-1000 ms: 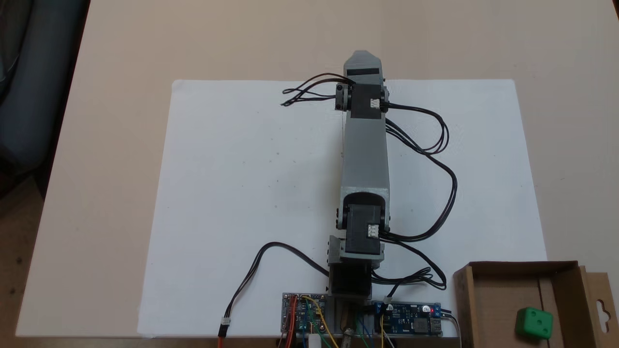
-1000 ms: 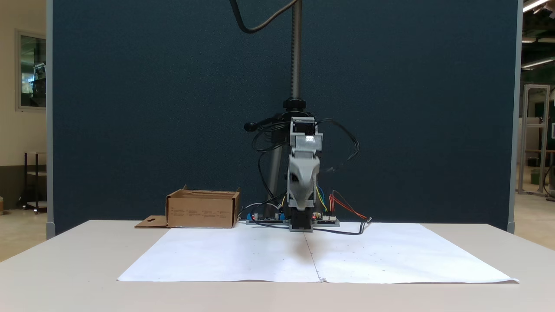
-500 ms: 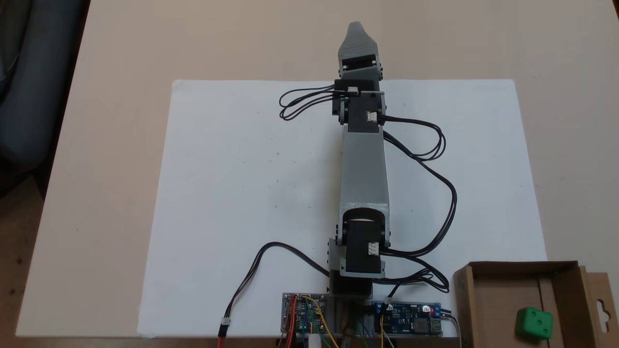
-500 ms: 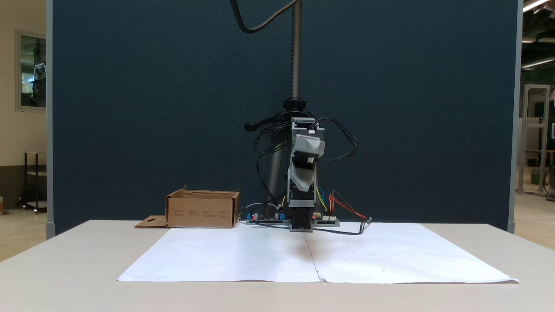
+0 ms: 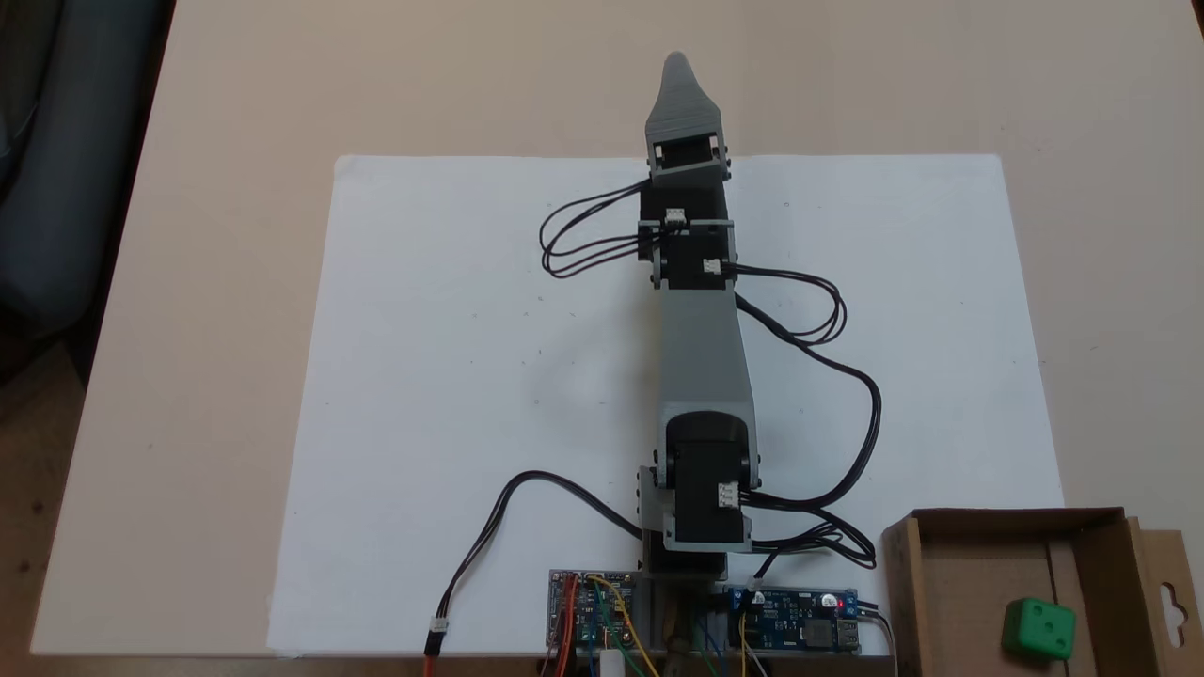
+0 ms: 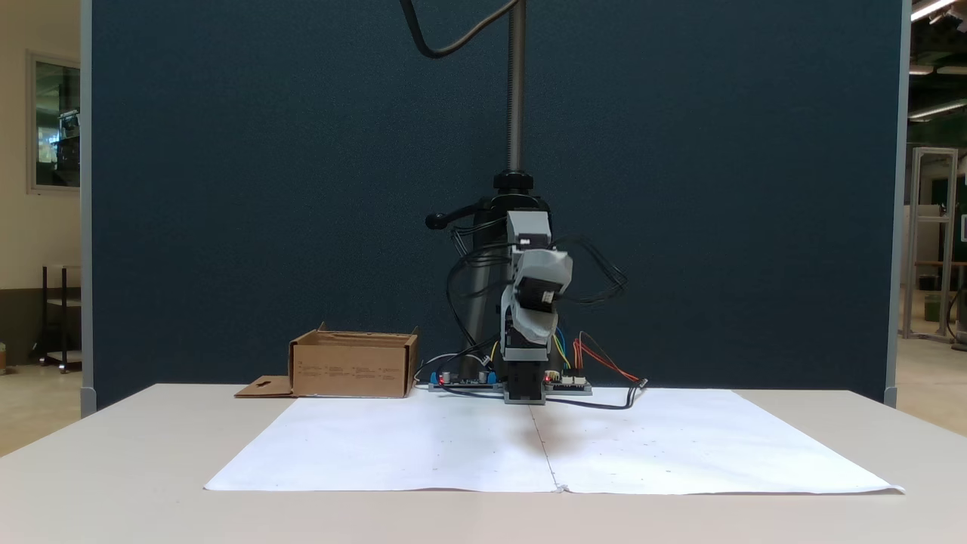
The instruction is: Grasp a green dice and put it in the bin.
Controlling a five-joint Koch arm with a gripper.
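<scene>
Since 1 s ago, the grey plastic gripper (image 5: 676, 64) has swung forward off the white paper sheet (image 5: 451, 376); it is part open. The small bright green plastic dice (image 5: 1037, 628) already lies in the shallow brown cardboard bin (image 5: 950, 574); next is probably parking.

Pincer (image 6: 538, 332) raised above white paper (image 6: 423, 442), brown bin (image 6: 353, 369) well to its right.

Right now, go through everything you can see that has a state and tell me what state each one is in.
green dice: resting inside the bin, not held.
bin: open-topped, upright, side flap folded out.
gripper: stretched out past the paper's far edge, carrying nothing; part open.
white paper: lying flat on the table.
</scene>
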